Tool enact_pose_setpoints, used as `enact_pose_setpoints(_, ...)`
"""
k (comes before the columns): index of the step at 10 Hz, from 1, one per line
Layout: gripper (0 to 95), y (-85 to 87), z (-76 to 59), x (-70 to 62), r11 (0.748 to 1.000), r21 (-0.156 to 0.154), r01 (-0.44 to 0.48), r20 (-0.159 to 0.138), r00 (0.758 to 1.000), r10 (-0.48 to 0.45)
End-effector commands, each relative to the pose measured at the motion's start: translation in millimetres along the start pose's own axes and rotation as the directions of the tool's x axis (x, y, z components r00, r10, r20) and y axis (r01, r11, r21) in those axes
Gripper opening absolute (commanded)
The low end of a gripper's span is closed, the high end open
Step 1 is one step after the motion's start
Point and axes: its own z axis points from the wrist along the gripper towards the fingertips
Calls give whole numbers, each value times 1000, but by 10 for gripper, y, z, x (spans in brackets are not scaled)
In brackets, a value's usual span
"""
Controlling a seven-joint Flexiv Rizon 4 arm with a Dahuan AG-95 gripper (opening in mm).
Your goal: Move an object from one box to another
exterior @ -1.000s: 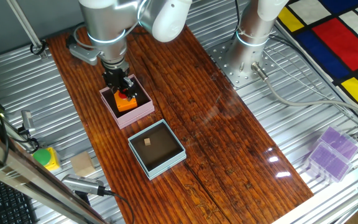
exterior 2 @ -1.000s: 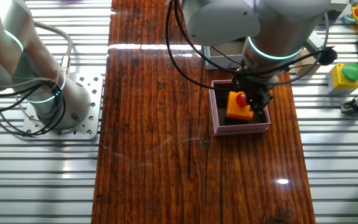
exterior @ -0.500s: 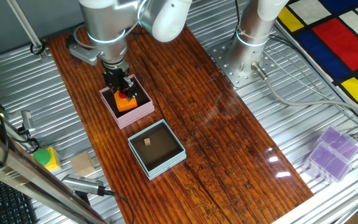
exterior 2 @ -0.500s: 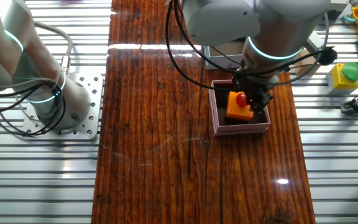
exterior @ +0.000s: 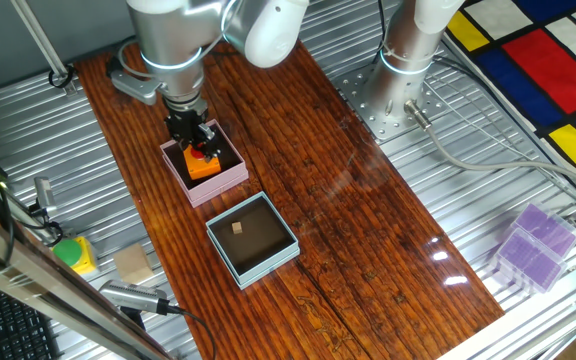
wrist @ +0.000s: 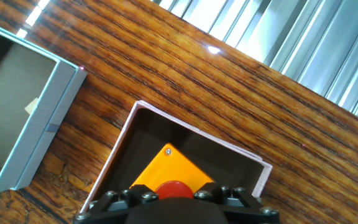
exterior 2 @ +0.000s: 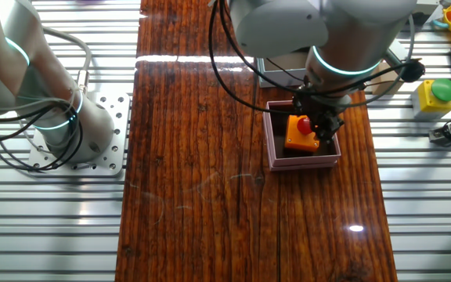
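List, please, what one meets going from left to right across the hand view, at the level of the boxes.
Light blue box → bare strip of the wooden table → pink box → orange object with a red button inside it → pink box's far wall.

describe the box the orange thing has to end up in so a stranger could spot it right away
On the dark striped wooden tabletop, find the small pink box where the gripper sits over the orange block with a red button. Right beside it, apart from it, is the light blue square box. It has a dark brown inside, holding one small tan scrap.
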Motion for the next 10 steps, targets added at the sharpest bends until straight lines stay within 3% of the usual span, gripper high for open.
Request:
enact_pose_setpoints(1,0,-15,23,-6,1000,15,-23,7,1000,23)
enact_pose_setpoints(6,0,-15,-21,-10,999,14,-36,2,999,36)
enact_pose_setpoints(10,0,18,-349,-46,998,11,-57,-10,998,58)
